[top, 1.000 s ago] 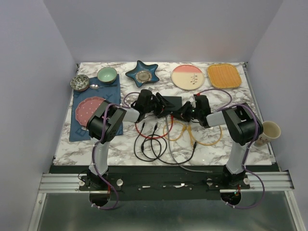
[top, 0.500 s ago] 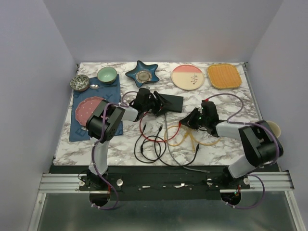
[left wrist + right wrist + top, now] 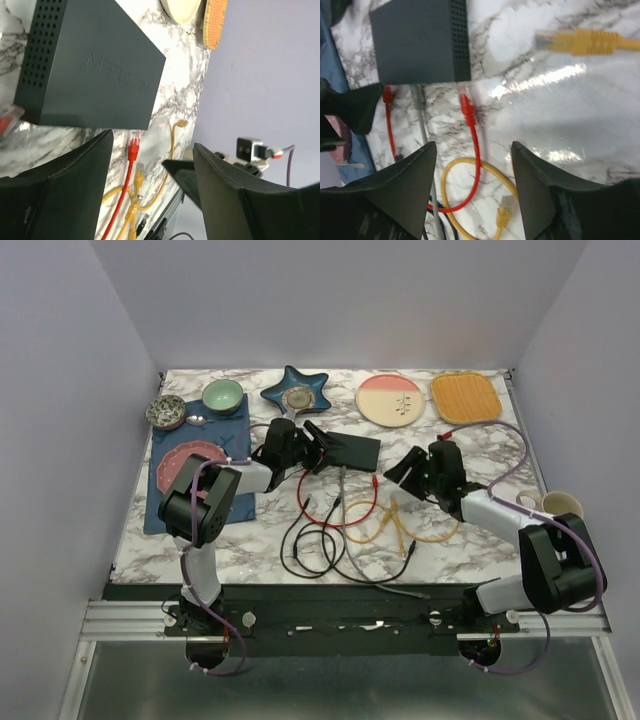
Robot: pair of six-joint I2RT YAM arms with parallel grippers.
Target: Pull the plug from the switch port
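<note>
The switch [image 3: 356,450] is a flat matte-black box behind the middle of the table, also seen in the left wrist view [image 3: 90,65] and the right wrist view [image 3: 420,40]. A red plug [image 3: 466,107] lies free on the marble just off its socket edge, also seen in the left wrist view [image 3: 134,142]. A grey cable [image 3: 418,97] and a second red cable [image 3: 386,95] still run to that edge. My left gripper [image 3: 312,442] is open at the switch's left end. My right gripper [image 3: 403,468] is open and empty, right of the switch, above the red cable.
Loose yellow cables [image 3: 410,525] and black cables [image 3: 310,552] sprawl in front of the switch. A star dish [image 3: 296,392], a cream plate [image 3: 388,400] and an orange mat [image 3: 465,397] sit behind. A blue cloth [image 3: 165,510] lies left. A cup [image 3: 560,510] stands at the right edge.
My right gripper drew back rightwards from the switch's socket edge, and the red plug now lies free. My left gripper shifted left and further back; the switch turned slightly.
</note>
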